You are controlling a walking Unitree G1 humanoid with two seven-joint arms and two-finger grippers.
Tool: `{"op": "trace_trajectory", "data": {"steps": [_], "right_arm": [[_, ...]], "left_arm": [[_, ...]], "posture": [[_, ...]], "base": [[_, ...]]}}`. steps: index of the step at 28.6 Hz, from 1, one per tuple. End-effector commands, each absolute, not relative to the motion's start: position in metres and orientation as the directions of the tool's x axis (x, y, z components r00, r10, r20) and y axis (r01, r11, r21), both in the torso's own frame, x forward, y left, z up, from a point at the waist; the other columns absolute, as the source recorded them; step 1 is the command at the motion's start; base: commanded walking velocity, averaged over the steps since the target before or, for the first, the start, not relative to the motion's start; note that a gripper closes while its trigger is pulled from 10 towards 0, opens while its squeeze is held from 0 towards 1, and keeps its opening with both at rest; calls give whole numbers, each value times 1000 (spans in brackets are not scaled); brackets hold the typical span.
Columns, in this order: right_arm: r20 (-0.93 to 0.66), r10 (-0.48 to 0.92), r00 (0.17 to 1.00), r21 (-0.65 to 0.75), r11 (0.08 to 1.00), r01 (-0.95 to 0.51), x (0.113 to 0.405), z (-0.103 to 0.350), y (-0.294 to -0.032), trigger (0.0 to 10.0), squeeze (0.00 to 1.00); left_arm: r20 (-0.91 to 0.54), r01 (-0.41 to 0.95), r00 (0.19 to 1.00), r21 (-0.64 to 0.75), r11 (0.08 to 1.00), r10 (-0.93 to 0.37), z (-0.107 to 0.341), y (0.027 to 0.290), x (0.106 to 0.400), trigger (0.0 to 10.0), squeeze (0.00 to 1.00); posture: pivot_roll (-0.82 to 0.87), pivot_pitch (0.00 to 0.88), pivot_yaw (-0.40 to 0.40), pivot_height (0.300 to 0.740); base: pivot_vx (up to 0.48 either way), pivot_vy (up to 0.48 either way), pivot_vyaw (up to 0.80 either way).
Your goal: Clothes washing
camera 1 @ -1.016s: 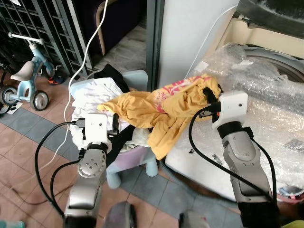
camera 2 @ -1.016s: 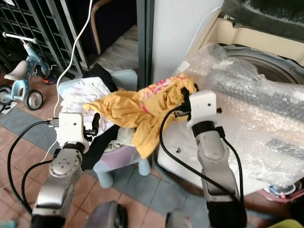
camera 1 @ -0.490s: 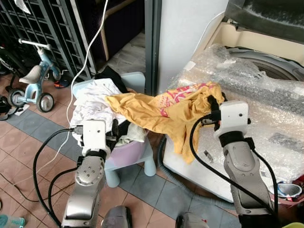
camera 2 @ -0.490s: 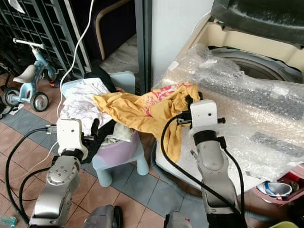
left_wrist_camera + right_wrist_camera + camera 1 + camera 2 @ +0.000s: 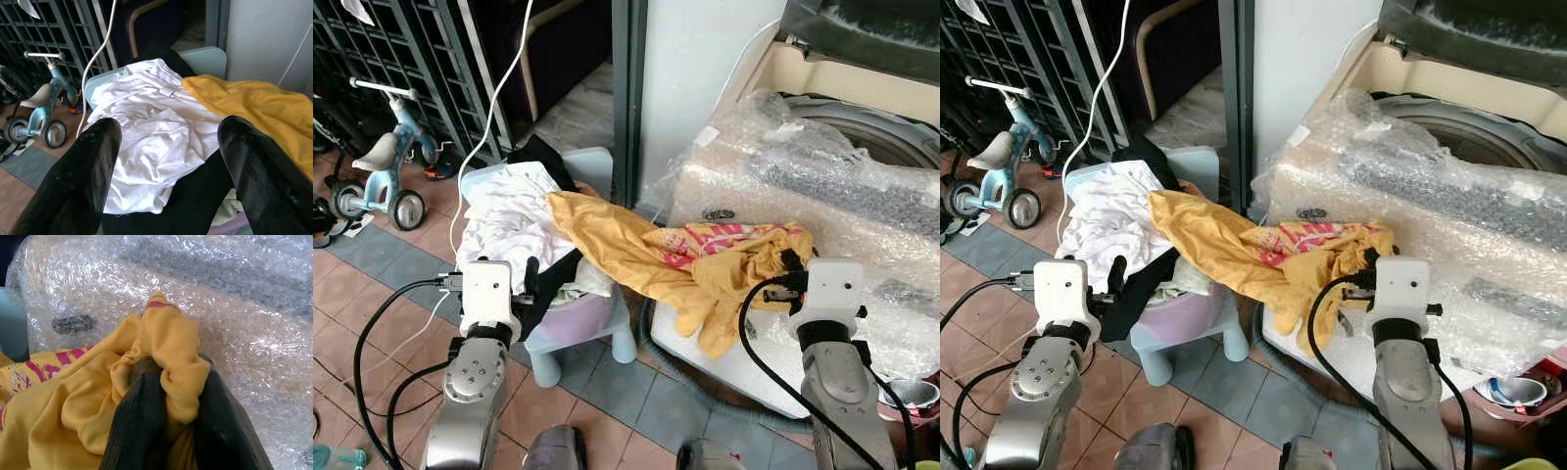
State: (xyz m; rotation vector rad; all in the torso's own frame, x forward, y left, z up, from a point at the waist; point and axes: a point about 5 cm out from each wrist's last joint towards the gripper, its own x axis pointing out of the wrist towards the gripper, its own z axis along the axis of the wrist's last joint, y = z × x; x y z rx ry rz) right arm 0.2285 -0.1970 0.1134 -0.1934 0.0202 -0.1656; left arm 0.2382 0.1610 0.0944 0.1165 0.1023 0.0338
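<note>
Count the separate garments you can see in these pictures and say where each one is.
4, perhaps more buried: a white garment atop the chair pile, a black garment hanging down its front, a pale grey-green garment at the front right of the pile, and a yellow shirt stretching to the washer, pinched by the right gripper.

The two eye views look forward and down from the head, and both share the same scene: the washing machine (image 5: pixel 822 166) wrapped in bubble wrap, the blue chair (image 5: pixel 597 323) with laundry, and the tiled floor (image 5: pixel 372 294). The left wrist view looks along the open fingers (image 5: pixel 78 181) of the left gripper (image 5: pixel 171 171), from near, at the white cloth (image 5: pixel 146 132) on the chair. The right wrist view is very close to the yellow shirt (image 5: pixel 166 352) pinched in the right gripper (image 5: pixel 171 426), facing the bubble wrap (image 5: pixel 244 333).
</note>
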Motion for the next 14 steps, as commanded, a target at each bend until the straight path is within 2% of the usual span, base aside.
{"op": "trace_trajectory", "data": {"steps": [1,14], "right_arm": [[42,-168,985,-190,966,173,230,123,-195,10000,0],[47,-173,984,-183,967,179,237,128,-193,10000,0]], "left_arm": [[-92,-14,995,130,991,27,97,160,240,10000,0],[-84,2,996,132,991,9,99,157,242,10000,0]], "posture": [[3,79,49,728],[6,80,49,728]], "base": [[0,0,0],[0,0,0]]}}
